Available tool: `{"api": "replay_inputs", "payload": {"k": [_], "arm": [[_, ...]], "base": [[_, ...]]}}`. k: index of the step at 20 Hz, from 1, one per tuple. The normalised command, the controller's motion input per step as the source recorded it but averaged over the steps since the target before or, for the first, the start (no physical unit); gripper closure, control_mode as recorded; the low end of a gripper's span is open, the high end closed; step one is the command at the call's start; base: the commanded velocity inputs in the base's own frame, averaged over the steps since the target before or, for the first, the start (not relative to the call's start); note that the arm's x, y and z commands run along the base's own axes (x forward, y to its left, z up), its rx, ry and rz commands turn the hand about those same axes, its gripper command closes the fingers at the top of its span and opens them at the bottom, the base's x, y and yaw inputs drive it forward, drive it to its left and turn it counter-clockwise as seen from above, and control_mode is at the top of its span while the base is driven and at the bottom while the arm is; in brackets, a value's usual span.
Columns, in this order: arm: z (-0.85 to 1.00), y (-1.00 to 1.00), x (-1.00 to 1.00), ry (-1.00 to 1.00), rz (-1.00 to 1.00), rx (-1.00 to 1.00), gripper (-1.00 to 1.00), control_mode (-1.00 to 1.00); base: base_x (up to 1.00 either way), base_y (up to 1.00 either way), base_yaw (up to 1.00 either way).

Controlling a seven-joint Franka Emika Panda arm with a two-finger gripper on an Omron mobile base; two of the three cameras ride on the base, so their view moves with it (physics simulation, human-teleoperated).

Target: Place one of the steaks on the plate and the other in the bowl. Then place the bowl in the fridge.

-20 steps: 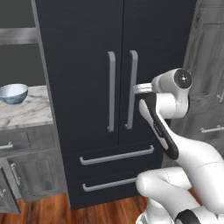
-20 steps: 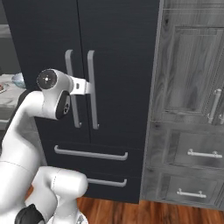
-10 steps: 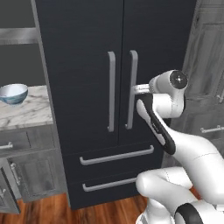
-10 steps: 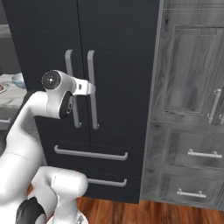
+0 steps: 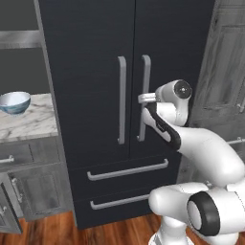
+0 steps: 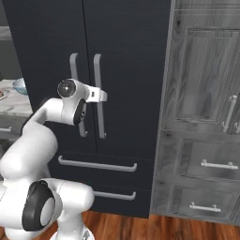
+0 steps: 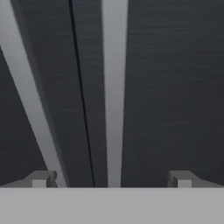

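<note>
Fridge: tall black wood-grain refrigerator (image 5: 95,72), two upper doors shut, two drawers below with horizontal grey bars.
Handles: two long vertical grey bar handles side by side at the door seam, the left handle (image 5: 122,100) and the right handle (image 5: 144,95).
Gripper: white two-finger gripper (image 7: 111,179) held level, pointing straight at the right handle; jaws spread wide with the right handle between them. In the hand view the right handle (image 7: 114,87) runs up between the two light grey finger tips (image 7: 40,178).
Contact: gripper is at the right handle; touch hard to judge from the base views.
Bowl: round deep bowl, pale blue outside, white inside (image 5: 14,102), upright on the marble-patterned counter (image 5: 28,125) left of the fridge, well apart from the gripper.
Surroundings: grey wood-grain cabinets (image 6: 201,108) right of the fridge.
</note>
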Motion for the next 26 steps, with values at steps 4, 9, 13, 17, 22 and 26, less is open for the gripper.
{"api": "replay_inputs", "payload": {"k": [4, 9, 13, 17, 22, 26], "arm": [[-0.04, 0.00, 0.18, 0.00, 0.00, 0.04, -1.00, -1.00], [-0.09, 0.00, 0.22, 0.00, 0.00, 0.01, -1.00, -1.00], [-0.12, 0.00, 0.70, 0.02, 0.00, 0.00, -1.00, -1.00], [-0.01, 0.00, 0.57, 0.01, 0.00, 0.00, -1.00, -1.00], [0.00, 0.00, 0.35, 0.00, 0.00, 0.00, -1.00, -1.00], [-0.02, 0.00, 0.36, 0.00, 0.00, 0.00, -1.00, -1.00]], "base": [[0.00, 0.00, 0.00], [0.00, 0.00, 0.00], [0.00, 0.00, 0.00], [0.00, 0.00, 0.00], [0.00, 0.00, 0.00], [0.00, 0.00, 0.00]]}}
